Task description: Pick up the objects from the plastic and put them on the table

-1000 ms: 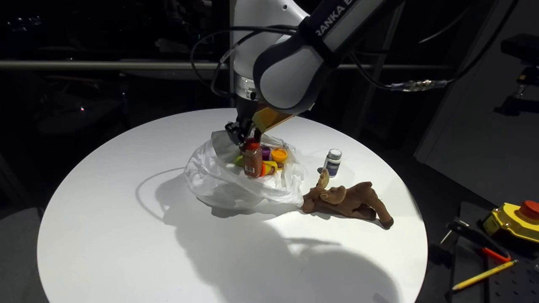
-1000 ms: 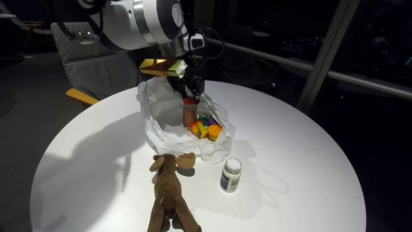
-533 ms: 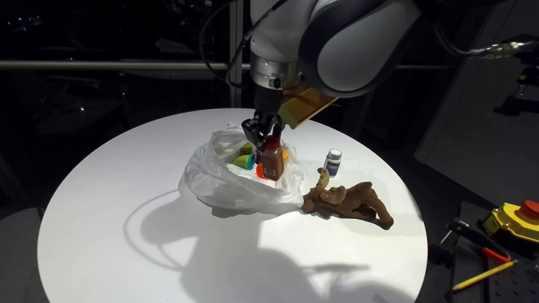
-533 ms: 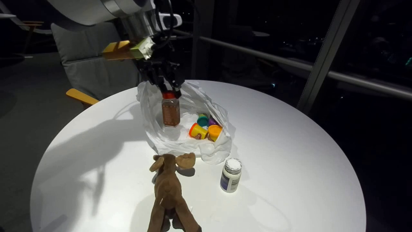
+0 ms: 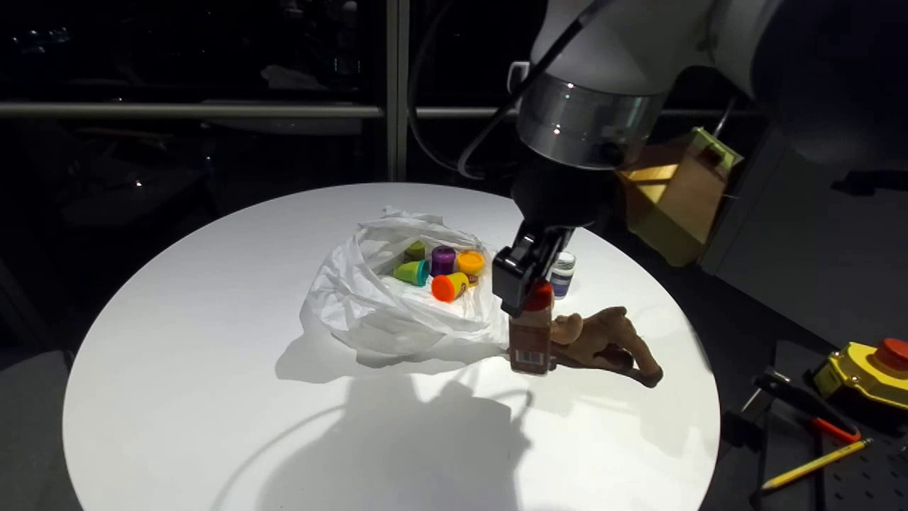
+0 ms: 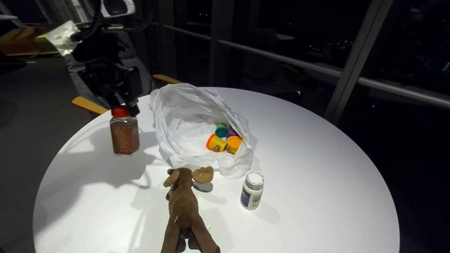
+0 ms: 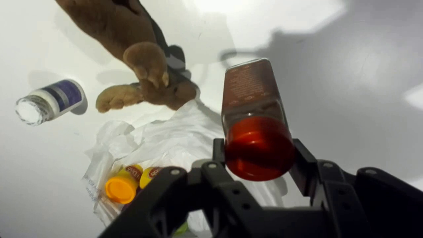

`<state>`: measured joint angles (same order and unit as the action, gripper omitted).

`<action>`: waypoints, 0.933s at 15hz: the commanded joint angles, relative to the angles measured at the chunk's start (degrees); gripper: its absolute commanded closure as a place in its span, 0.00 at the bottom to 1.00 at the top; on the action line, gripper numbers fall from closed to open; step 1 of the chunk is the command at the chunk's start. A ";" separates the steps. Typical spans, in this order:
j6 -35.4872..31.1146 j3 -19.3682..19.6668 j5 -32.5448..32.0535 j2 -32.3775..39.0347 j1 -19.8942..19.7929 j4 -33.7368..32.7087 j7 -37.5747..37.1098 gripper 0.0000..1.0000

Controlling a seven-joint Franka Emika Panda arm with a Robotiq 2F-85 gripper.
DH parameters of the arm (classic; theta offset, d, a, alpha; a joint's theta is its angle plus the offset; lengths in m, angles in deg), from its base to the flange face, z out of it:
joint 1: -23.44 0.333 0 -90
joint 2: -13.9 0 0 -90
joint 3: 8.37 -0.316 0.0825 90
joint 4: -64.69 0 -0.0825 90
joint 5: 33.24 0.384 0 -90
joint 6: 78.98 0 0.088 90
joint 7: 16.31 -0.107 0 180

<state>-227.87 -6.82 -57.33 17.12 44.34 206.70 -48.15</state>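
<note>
The white bag [image 5: 376, 319] gapes open and holds five tubs: a purple tub [image 5: 443, 260], an orange tub [image 5: 470, 262], a yellow tub [image 5: 455, 284] with a red-orange end lying on its side, a lime tub [image 5: 410, 272] with a teal end, also on its side, and a green tub [image 5: 415, 250] deeper in. Outside the bag, the gripper [image 7: 259, 152] grasps the jar [image 7: 251, 86], brown inside and red on top, by its top. The arm [image 5: 589, 121] reaches in from above, with the gripper pointing down and leaning slightly. In an exterior view the jar hangs nearly upright over the table [image 6: 316, 168], between the bag and the table's edge. The moose [image 6: 182, 203] lies with its nose at the bag's rim; the bottle [image 6: 251, 195] stands upright, apart from both. In both exterior views, broad tabletop stretches from the bag to the table's round edge.
</note>
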 commanded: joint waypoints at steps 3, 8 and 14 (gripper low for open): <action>-7.22 -7.36 2.16 0.57 -4.35 4.99 6.05 0.75; -18.11 -5.56 -6.04 6.35 -1.64 2.83 1.07 0.75; -21.65 -0.75 -18.25 13.34 1.30 -3.40 -6.81 0.75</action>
<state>-247.23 -10.13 -71.38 27.05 43.69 207.35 -50.84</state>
